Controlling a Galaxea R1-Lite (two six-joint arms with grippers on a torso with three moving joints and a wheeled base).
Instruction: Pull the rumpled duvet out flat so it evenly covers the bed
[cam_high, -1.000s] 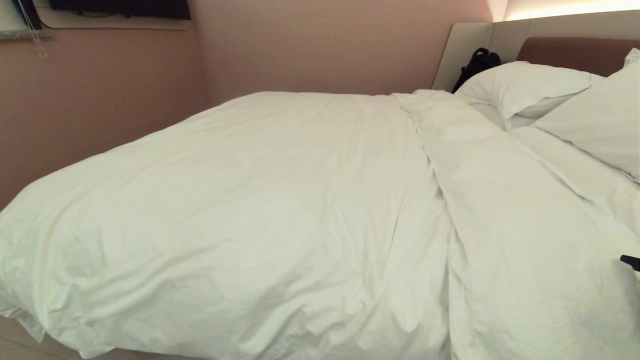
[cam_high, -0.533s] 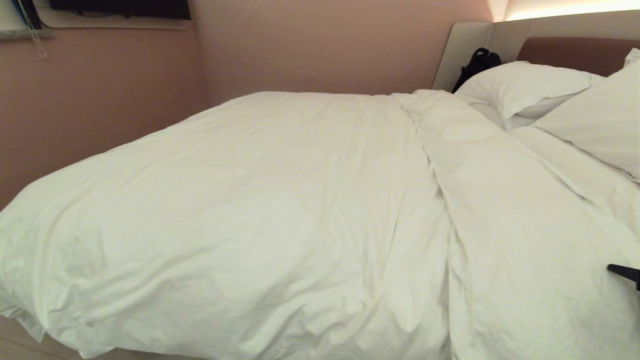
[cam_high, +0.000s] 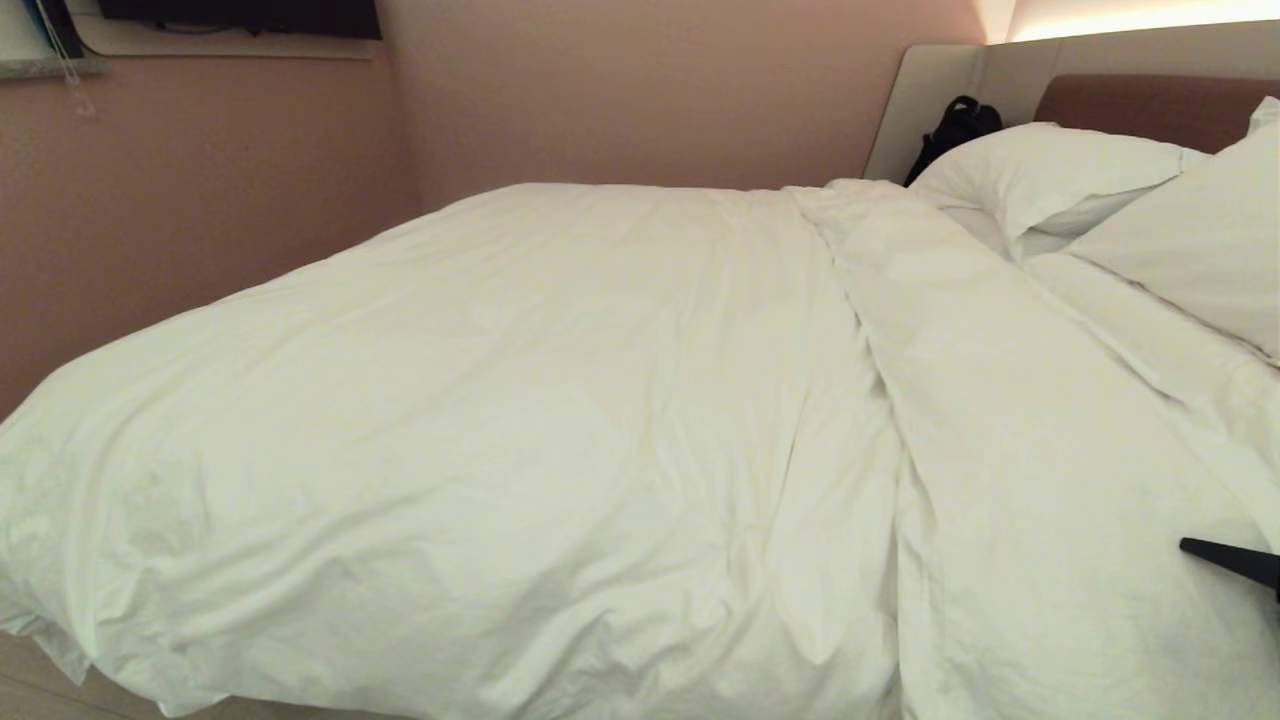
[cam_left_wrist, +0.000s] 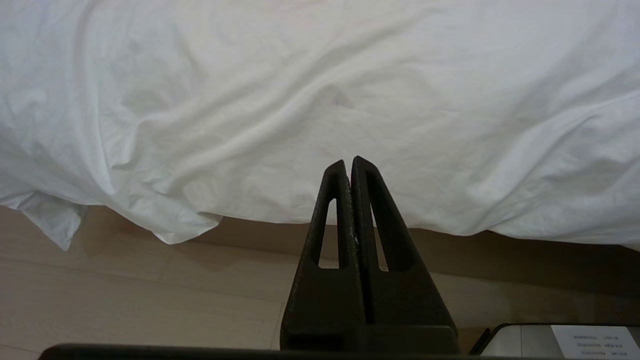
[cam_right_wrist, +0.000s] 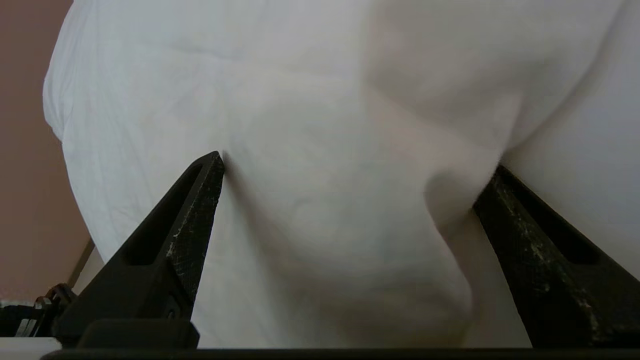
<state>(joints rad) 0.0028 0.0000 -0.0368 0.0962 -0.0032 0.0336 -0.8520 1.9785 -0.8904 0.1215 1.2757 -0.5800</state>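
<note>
While parked low: left gripper (cam_left_wrist: 350, 165), fingers pressed together, near the duvet's hanging edge.
Right gripper (cam_right_wrist: 350, 165): spread wide, tips against duvet folds.
Duvet (cam_high: 520, 420): on the bed (cam_high: 1160, 105), long axis from foot to pillows (cam_high: 1050, 170).

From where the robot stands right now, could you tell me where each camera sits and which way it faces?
Head view: on the head, looking down across the bed's duvet toward the pillows; only a right gripper fingertip shows.
Left wrist view: low at the bedside, facing the duvet's hanging edge and the floor; left gripper shut.
Right wrist view: pressed close to the duvet; right gripper open.
All three views share the duvet.
</note>
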